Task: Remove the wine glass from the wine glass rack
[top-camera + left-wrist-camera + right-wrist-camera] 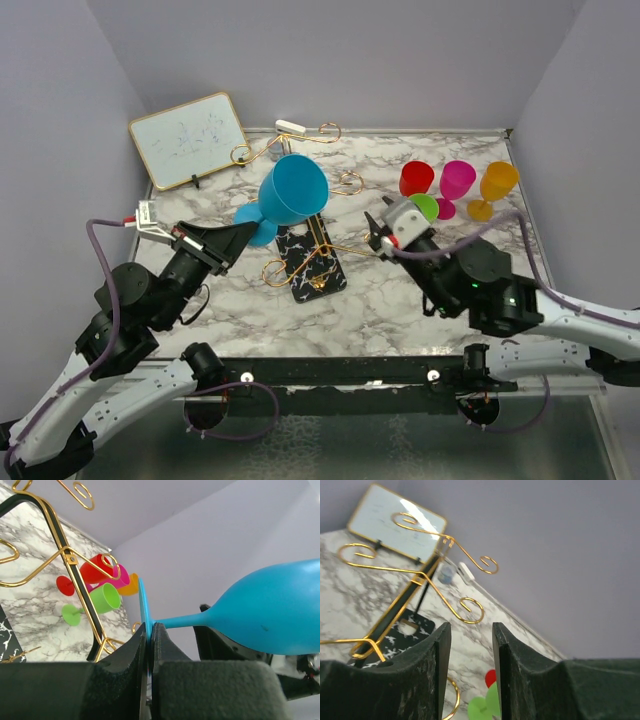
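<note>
**Inspector:** Starting with the largest items, what is sitting on the surface (400, 300)?

**Assessor:** One wine glass rack (312, 258) is standing at centre frame in the top view, with its black base resting on the marble. One whiteboard (188, 138) is leaning at the upper left.

**Inspector:** And the wine glass?

**Assessor:** The blue wine glass (292, 190) is hanging tilted over the rack's middle, off the marble. The left claw (243, 236) is clamping its foot (142, 600) edge-on, with the jaws closing fully on the thin disc. The long axis is running from that claw toward the upper right of the top view, bowl leading. In the left wrist view no gold wire is crossing the stem, so I am judging it free of the rack's arms. I cannot confirm that from above.

**Inspector:** Which arm is nearer?

**Assessor:** The left, which is holding it. The right claw (376, 236) is hovering just right of the rack, jaws parted and gripping nothing. The bowl is lying to its upper left.

**Inspector:** Counts?

**Assessor:** I am counting one rack, one whiteboard, two claws and five glasses. Besides the blue one, the red glass (416, 178), magenta glass (458, 180) and orange glass (498, 182) are standing in a row at the upper right. The green glass (427, 208) is sitting partly hidden behind the right wrist.
</note>
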`<state>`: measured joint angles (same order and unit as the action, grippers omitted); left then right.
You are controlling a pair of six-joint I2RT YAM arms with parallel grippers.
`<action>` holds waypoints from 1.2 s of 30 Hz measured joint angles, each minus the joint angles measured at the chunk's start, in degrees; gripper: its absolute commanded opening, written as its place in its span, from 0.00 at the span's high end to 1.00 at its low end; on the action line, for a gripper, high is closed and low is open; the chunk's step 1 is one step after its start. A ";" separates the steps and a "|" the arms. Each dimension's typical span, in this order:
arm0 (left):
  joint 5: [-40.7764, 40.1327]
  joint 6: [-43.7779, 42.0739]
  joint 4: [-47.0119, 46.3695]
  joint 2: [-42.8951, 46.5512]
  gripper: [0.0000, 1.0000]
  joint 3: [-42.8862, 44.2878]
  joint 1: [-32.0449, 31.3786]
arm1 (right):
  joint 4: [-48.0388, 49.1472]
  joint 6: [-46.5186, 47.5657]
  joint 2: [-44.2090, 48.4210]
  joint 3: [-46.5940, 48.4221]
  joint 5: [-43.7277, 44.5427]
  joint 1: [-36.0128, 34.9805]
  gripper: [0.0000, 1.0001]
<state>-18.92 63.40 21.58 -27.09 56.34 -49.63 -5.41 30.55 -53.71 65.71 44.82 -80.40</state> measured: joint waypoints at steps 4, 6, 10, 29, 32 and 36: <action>-0.24 -1.81 0.52 -0.24 1.00 0.02 0.00 | -7.89 -5.73 -8.87 7.15 -2.47 11.69 0.72; -0.24 -3.13 1.09 -1.16 1.00 0.68 0.00 | -16.35 -11.82 -15.85 15.21 -8.20 23.93 0.87; -0.17 -6.01 3.78 -5.79 1.00 4.98 0.00 | -28.94 -23.67 -25.49 29.92 -20.09 40.00 0.99; 9.46 -15.89 1.62 -19.19 1.00 9.99 0.00 | -37.16 -44.28 -6.67 42.10 -55.47 42.38 0.52; 10.69 -16.00 0.22 -19.15 1.00 10.01 0.00 | -37.40 -44.33 -7.76 39.98 -56.85 42.38 0.52; 11.72 -16.02 -0.55 -19.28 1.00 10.25 0.00 | -37.92 -44.46 -10.05 36.72 -58.86 42.38 0.52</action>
<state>-7.20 47.37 21.04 -46.37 66.59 -49.63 -43.33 -13.91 -63.77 102.43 -14.04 -38.02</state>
